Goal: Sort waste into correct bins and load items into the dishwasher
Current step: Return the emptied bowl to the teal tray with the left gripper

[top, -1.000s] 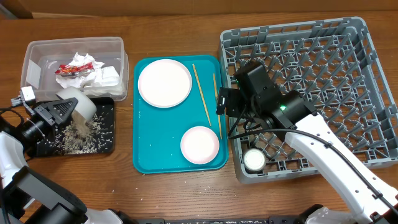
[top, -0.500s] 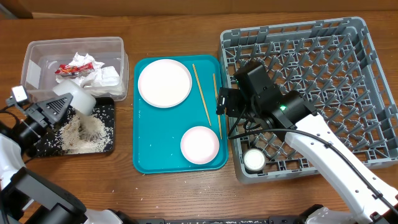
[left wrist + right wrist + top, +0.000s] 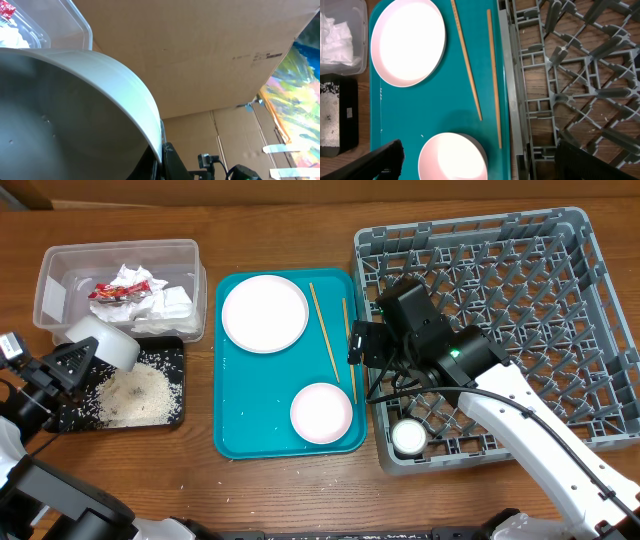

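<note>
My left gripper (image 3: 80, 362) is pinching the rim of a bowl (image 3: 104, 344). I am holding the bowl tipped on its side over the back of the black tray (image 3: 178, 418), right beside the tub (image 3: 120, 246). The rice (image 3: 135, 392) is lying in a heap in the black tray, and the wrappers (image 3: 125, 285) are sitting in the tub. My right gripper (image 3: 358, 345) is spread wide and holding nothing. It is hanging over the edge of the teal tray (image 3: 240, 410), near the chopsticks (image 3: 323, 330). The plate (image 3: 265, 313) and the other bowl (image 3: 321, 412) are waiting on the teal tray, and the cup (image 3: 408, 437) is sitting in the rack (image 3: 520, 300). I am thinking about what could go wrong. I am only gripping the bowl by its thin rim, so it could slip out and drop into the rice. I am seeing tiny specks inside the bowl, maybe stuck grains, and they could fall on the table (image 3: 300, 490) while I am carrying it. The bowl could also bump the tub wall. My two arms could knock together over the teal tray if both are moving there.
</note>
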### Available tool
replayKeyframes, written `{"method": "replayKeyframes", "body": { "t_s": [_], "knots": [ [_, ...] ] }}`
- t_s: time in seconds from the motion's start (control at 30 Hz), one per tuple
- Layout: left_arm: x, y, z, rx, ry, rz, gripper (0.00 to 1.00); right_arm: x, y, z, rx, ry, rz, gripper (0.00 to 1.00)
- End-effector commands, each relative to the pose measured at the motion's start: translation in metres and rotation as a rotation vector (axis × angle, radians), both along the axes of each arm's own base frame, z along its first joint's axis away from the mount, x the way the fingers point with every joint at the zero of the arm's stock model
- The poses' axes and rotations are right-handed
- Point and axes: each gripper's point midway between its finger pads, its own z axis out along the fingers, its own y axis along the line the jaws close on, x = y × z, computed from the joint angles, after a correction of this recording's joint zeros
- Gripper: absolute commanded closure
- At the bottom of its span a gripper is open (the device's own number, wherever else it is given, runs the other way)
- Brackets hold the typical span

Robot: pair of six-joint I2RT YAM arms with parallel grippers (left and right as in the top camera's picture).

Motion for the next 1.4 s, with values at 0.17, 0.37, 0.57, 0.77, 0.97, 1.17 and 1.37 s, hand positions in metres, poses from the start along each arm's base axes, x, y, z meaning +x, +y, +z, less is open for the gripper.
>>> {"method": "replayKeyframes", "body": {
  "t_s": [0.17,0.37,0.57,0.77,0.97,1.17,1.37],
  "knots": [
    [-0.004,-0.003,0.010,-0.024,-0.029,-0.001,0.96,0.002,-0.001,0.019,0.021,-0.045,0.002,0.03],
    [0.004,-0.017,-0.002,0.004,0.037,-0.038,0.96,0.002,-0.001,0.019,0.021,-0.045,0.002,0.03],
    [0.030,-0.078,-0.013,0.161,0.130,-0.219,0.96,0.002,-0.001,0.019,0.021,-0.045,0.002,0.03],
    [0.052,-0.153,-0.014,0.483,0.270,-0.374,0.96,0.002,-0.001,0.019,0.021,-0.045,0.001,0.03],
    [0.036,-0.210,-0.052,0.846,0.467,-0.474,0.96,0.002,-0.001,0.019,0.021,-0.046,0.001,0.02],
    [0.006,-0.248,-0.098,1.094,0.650,-0.586,0.96,0.002,-0.001,0.019,0.020,-0.046,0.001,0.02],
    [-0.009,-0.272,-0.132,1.177,0.757,-0.667,0.96,0.002,-0.001,0.018,0.010,-0.052,0.020,0.02]
  ]
}}
